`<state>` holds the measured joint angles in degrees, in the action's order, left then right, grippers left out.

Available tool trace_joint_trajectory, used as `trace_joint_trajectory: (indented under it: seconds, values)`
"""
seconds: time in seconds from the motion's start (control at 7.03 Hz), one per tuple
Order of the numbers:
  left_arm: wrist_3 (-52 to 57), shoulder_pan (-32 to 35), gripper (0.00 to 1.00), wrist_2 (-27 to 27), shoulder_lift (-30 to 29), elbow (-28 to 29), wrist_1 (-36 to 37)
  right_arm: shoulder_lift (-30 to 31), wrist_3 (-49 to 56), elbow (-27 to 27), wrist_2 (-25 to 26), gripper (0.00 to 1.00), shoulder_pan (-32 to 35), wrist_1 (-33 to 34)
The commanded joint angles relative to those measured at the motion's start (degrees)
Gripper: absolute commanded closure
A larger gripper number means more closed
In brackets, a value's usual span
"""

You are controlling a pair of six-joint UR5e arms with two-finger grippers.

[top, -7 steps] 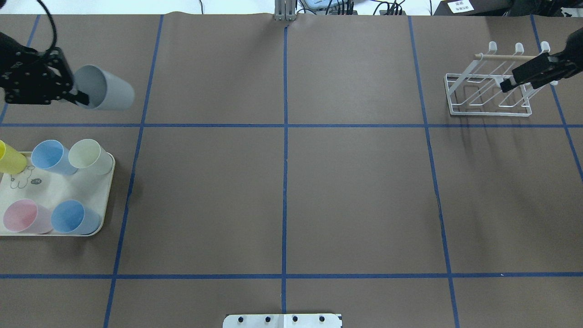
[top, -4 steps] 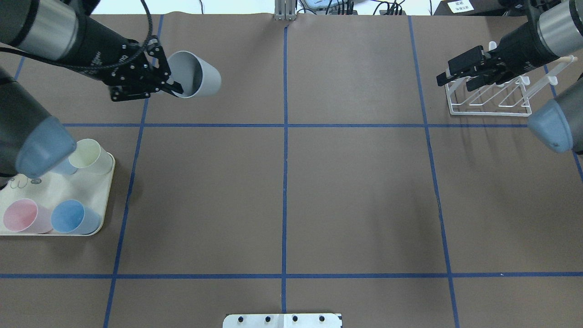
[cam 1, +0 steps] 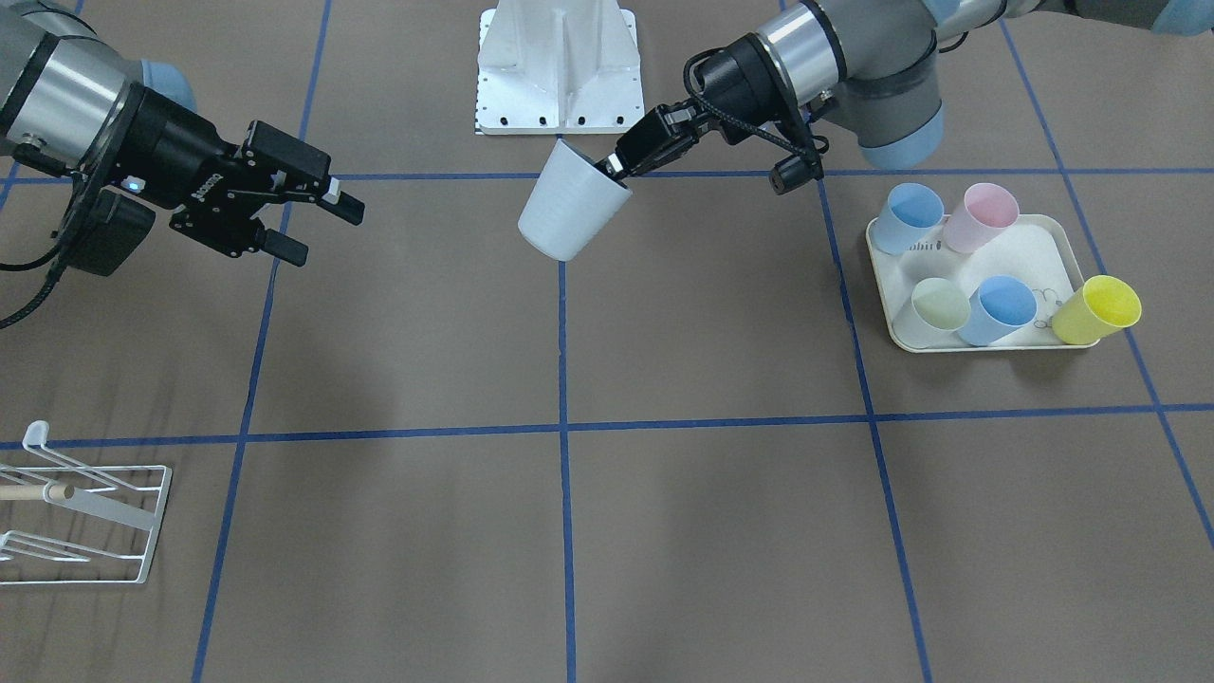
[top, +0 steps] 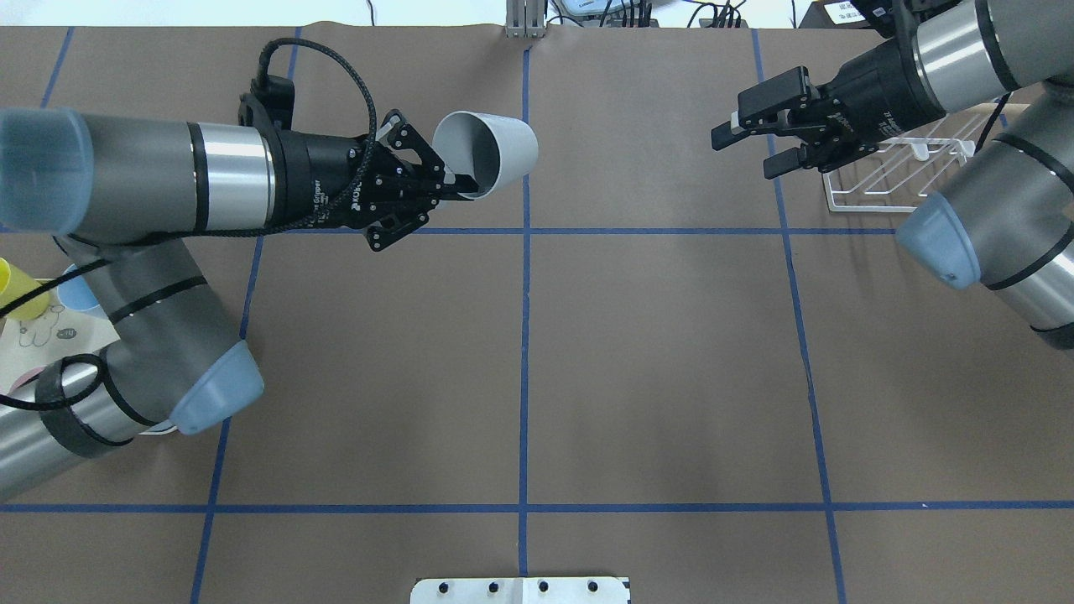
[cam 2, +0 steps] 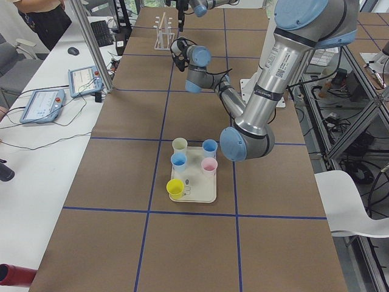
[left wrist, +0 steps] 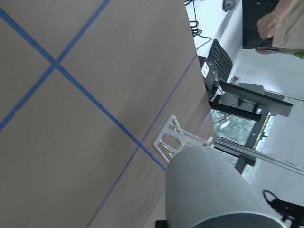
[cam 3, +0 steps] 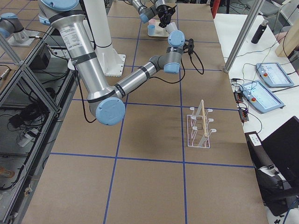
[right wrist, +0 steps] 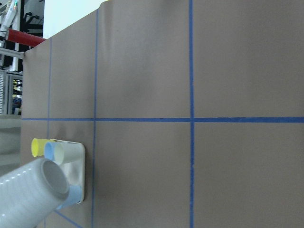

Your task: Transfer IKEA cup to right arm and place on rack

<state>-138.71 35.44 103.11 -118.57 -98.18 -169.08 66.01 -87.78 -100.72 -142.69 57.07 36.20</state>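
Front view: left arm (cam 1: 835, 57) enters on the view's right. The left jaws are clenched on the rim of the cup (cam 1: 567, 216), one finger inside and one outside. The cup is pale grey, in the air and tilted, with its base down over the centre tape line (cam 1: 561, 341) of the brown surface (cam 1: 721, 512). Right arm (cam 1: 76, 104) is on the view's left. The right jaws are released, spread wide and aimed toward the cup, well apart from it. Rack (cam 1: 156, 524) sits in the lower left corner. Tray (cam 1: 1039, 256) is at right with five tray cups (cam 1: 1005, 308): two blue, pink, pale green, yellow.

Overhead: cup hangs beside the centre line in the far half, mouth turned back toward the left wrist. Right jaws are spread, near the rack, between it and the cup.

Left side view: tray and tray cups are clear. Both jaws are too small to judge.

Right side view: rack stands upright on the surface, well apart from both arms' ends.

Left wrist: cup wall fills the lower right, rack beyond it.

Right wrist: cup in the lower left corner, tray behind it.
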Motion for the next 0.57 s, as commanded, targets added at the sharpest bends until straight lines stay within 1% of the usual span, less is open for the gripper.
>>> trace_joint_trajectory:
  seconds: [0.0, 0.14, 0.28, 0.43]
  values:
    - [-7.6, -3.4, 1.00, -6.2, 0.6, 5.1, -19.0, -3.2, -18.7, 0.0, 4.8, 0.00, -2.6, -13.3]
    - [-8.9, -3.4, 1.00, -7.9, 0.8, 5.2, -21.7, -3.3, -27.4, 0.3, 14.5, 0.00, -7.4, -22.7]
    - [-10.9, -3.4, 1.00, -10.2, 0.9, 5.3, -24.6, -3.3, -31.5, 0.3, 21.2, 0.00, -11.3, -28.4]
    - [-12.6, -3.6, 1.00, -10.4, 0.3, 5.2, -26.5, -3.3, -31.9, 0.3, 25.2, 0.00, -13.9, -31.2]
